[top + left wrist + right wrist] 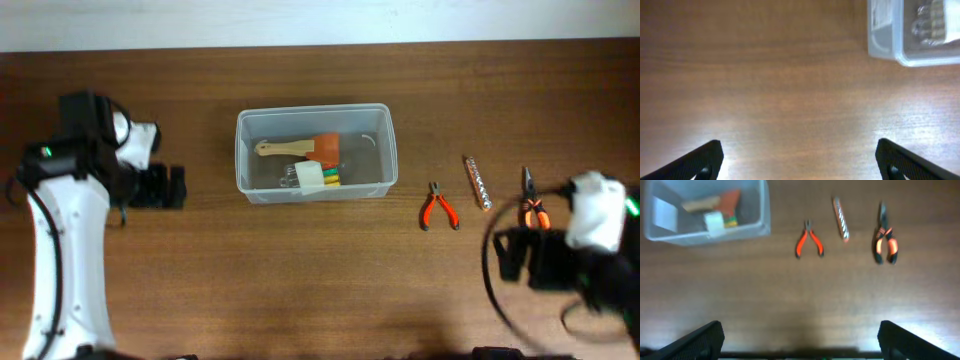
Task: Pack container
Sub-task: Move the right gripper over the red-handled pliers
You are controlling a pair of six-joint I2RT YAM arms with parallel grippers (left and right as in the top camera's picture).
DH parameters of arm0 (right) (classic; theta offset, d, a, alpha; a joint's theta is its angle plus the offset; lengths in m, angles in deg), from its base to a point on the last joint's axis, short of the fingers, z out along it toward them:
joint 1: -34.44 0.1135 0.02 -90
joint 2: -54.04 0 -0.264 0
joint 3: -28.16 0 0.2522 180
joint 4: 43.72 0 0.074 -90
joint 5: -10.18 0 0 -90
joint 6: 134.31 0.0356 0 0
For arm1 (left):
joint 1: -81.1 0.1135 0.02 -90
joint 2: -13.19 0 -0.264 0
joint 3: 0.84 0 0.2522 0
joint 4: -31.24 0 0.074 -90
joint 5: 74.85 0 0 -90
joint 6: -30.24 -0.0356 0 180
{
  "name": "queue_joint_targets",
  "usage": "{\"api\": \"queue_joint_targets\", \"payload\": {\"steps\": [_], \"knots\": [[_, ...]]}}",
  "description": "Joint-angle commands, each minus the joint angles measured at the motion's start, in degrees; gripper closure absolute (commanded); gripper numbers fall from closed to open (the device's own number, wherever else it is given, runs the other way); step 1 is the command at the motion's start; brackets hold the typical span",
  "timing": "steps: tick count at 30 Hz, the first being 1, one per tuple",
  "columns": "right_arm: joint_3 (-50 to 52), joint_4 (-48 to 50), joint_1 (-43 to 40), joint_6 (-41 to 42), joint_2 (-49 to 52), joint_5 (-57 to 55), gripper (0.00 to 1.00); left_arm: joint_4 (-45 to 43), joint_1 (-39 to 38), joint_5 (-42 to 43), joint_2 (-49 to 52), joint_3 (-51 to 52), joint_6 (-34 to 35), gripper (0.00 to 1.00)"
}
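The clear plastic container (244, 150) stands at the table's middle and holds an orange spatula with a wooden handle (300, 148) and a white block with yellow and green items (317, 177). To its right lie small red pliers (439, 207), a slim metallic tool (477, 181) and orange-black pliers (532, 203). My left gripper (172, 187) is open and empty, left of the container; a container corner (900, 55) shows in the left wrist view. My right gripper (510, 257) is open and empty, near the front right. The right wrist view shows the container (755, 227), red pliers (809, 242), metallic tool (841, 217) and orange-black pliers (885, 239).
The wooden table (300, 270) reaches a pale wall strip at the back. My left arm (70, 250) stands at the left edge, my right arm (600, 225) at the right.
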Motion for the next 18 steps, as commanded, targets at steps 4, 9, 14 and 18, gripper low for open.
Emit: {"api": "queue_joint_targets", "payload": {"steps": [4, 9, 14, 18], "knots": [[7.0, 8.6, 0.1, -1.4, 13.4, 0.6, 0.01, -6.1, 0.1, 1.2, -12.0, 13.8, 2.5, 0.01], [11.7, 14.7, 3.0, -4.4, 23.2, 0.8, 0.01, -7.4, 0.1, 1.2, -15.3, 15.8, 2.8, 0.01], [19.0, 23.4, 6.9, -4.6, 29.9, 0.8, 0.01, -7.5, 0.1, 1.2, -15.4, 15.8, 2.8, 0.01], [25.2, 31.6, 9.5, -0.8, 33.5, 0.7, 0.01, -7.5, 0.1, 1.2, -15.4, 15.8, 2.8, 0.01]]}}
